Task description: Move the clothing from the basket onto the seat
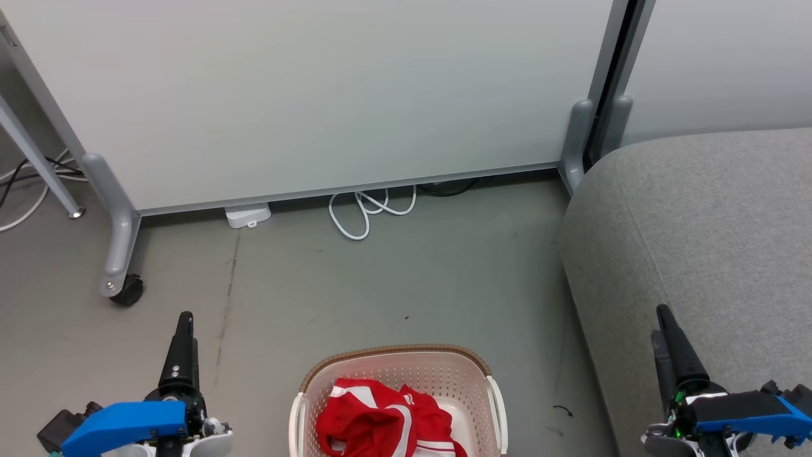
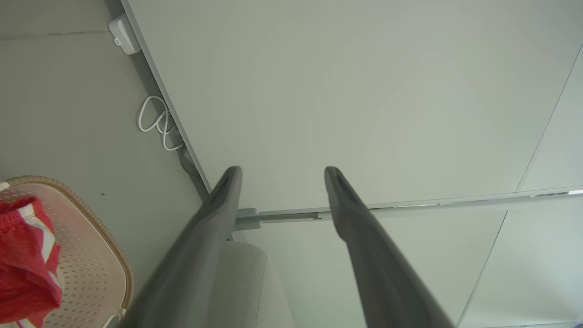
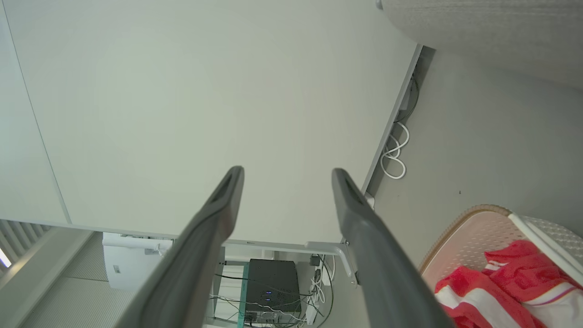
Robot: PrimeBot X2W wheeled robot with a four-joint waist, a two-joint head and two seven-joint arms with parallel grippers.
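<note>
Left end effector (image 2: 280, 171) and right end effector (image 3: 287, 172) spread empty, clothing (image 1: 387, 416) heaped in the basket (image 1: 393, 353) at six o'clock: a shallow pinch could spill it short of the seat (image 1: 698, 222) at three.

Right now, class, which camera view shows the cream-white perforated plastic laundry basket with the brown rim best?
The head view: the cream-white basket shows its far brown rim, both sides and the red-and-white clothing inside, though its near part is cut off. Each wrist view catches one corner of it.
</note>
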